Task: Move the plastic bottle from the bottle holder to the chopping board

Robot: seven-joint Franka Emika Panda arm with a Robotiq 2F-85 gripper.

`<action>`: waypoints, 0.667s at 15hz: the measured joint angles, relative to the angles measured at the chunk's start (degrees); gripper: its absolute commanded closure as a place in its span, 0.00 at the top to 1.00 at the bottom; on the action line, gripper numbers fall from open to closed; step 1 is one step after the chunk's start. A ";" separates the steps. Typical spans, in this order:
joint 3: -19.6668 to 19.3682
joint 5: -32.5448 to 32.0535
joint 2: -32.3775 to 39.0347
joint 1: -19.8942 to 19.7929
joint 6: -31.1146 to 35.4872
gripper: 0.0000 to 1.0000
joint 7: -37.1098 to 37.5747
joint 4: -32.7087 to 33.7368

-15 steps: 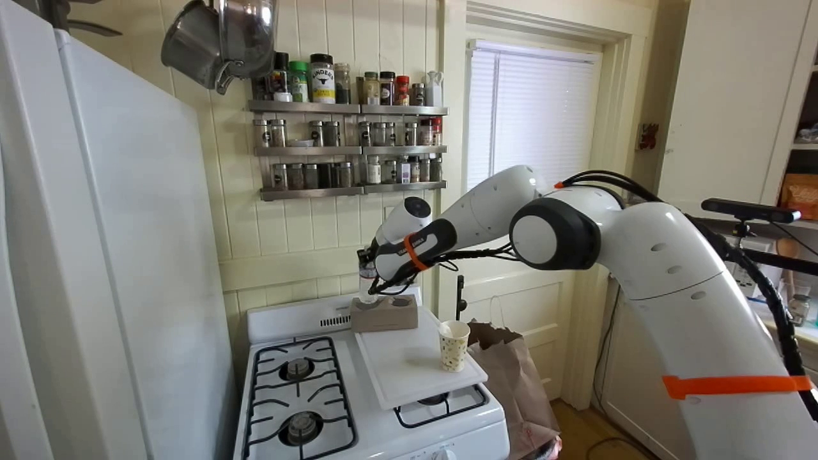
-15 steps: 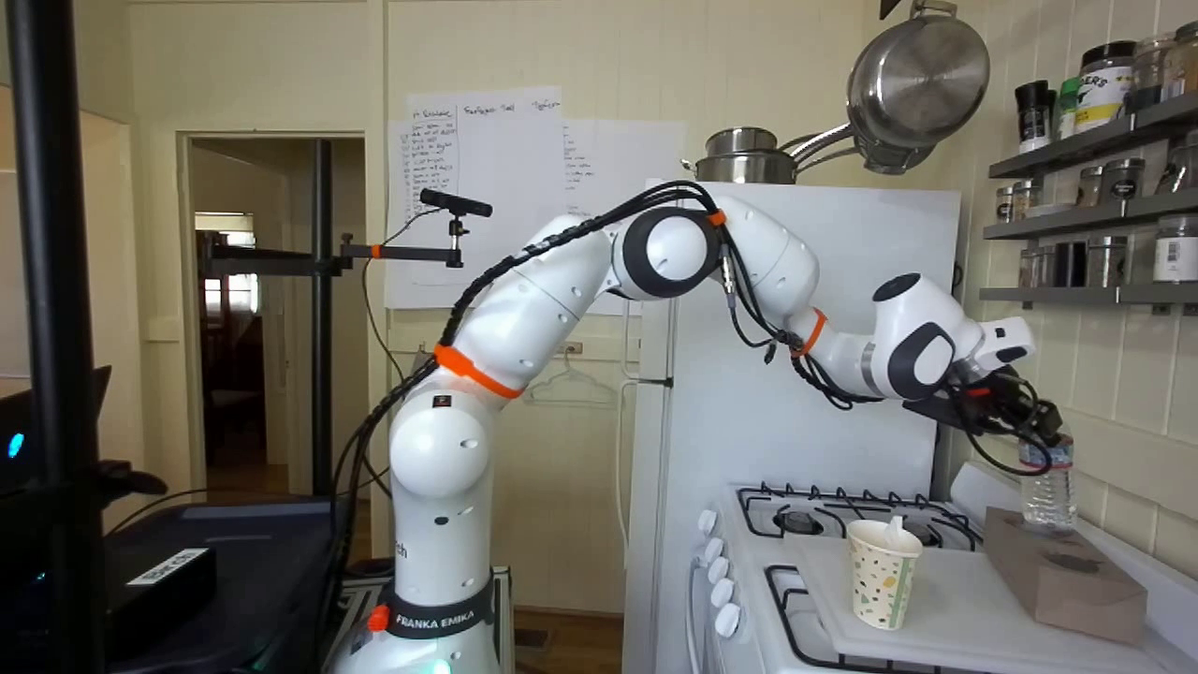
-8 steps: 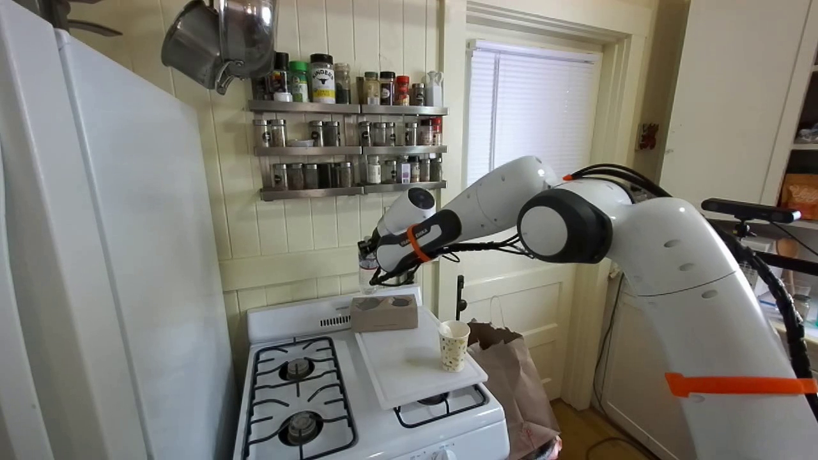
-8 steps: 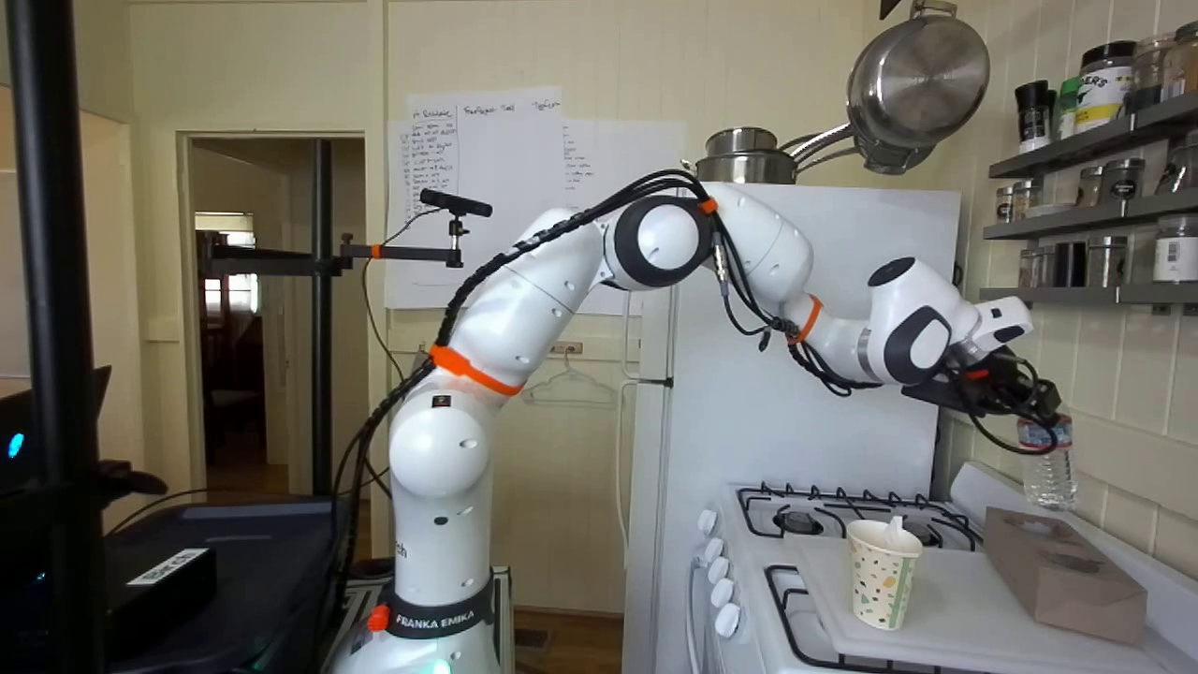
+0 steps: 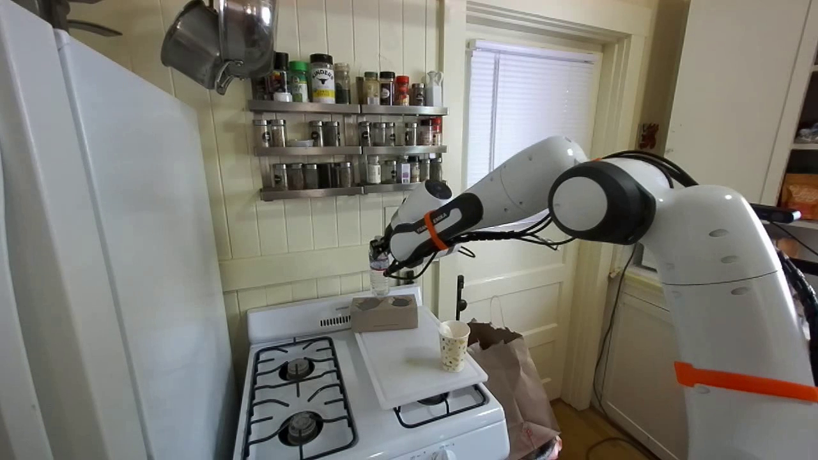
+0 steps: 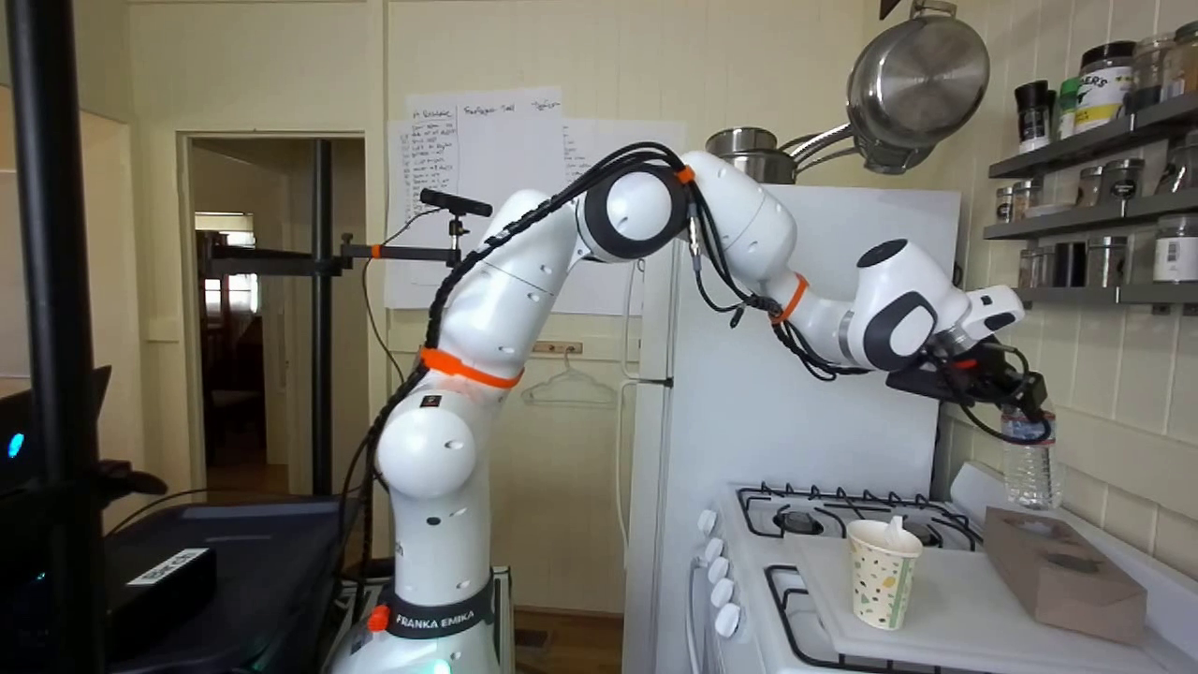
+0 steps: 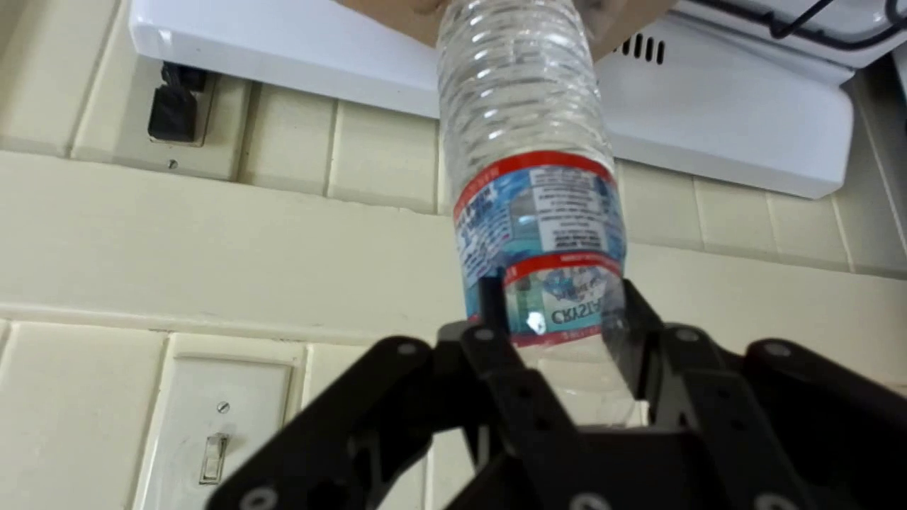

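The plastic bottle (image 7: pixel 535 205) is hanging in the pincer (image 7: pixel 563 315), clear of the round holes in the bottle holder (image 6: pixel 1076 599), its base pointing down and its body looking close to upright in both exterior views. In the wrist view the pincer's two black fingers are standing part-way apart — one is pressing on each side of the bottle — and they are gripping it over the shoulder end of the red-and-blue label, leaving the ribbed lower half reaching out beyond the fingertips. The base is hovering just above the holder, a low brownish box that is sitting at the back end of the white chopping board (image 5: pixel 406 367). A patterned paper cup (image 5: pixel 454 348) is standing upright on that board, apart from the holder and the bottle. The board itself is lying over one side of the stove (image 5: pixel 473 427), and a brown paper bag (image 5: pixel 511 383) is standing just beside the stove. Higher up, metal shelves (image 5: pixel 313 151) are carrying rows of small jars (image 5: pixel 323 80).
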 measured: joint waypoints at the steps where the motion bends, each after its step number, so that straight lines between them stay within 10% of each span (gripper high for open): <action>1: 1.50 0.87 -1.35 -1.51 -0.87 0.14 -1.01 -1.75; 10: 13.00 12.27 -7.92 -12.02 -7.07 0.14 -13.46 -11.94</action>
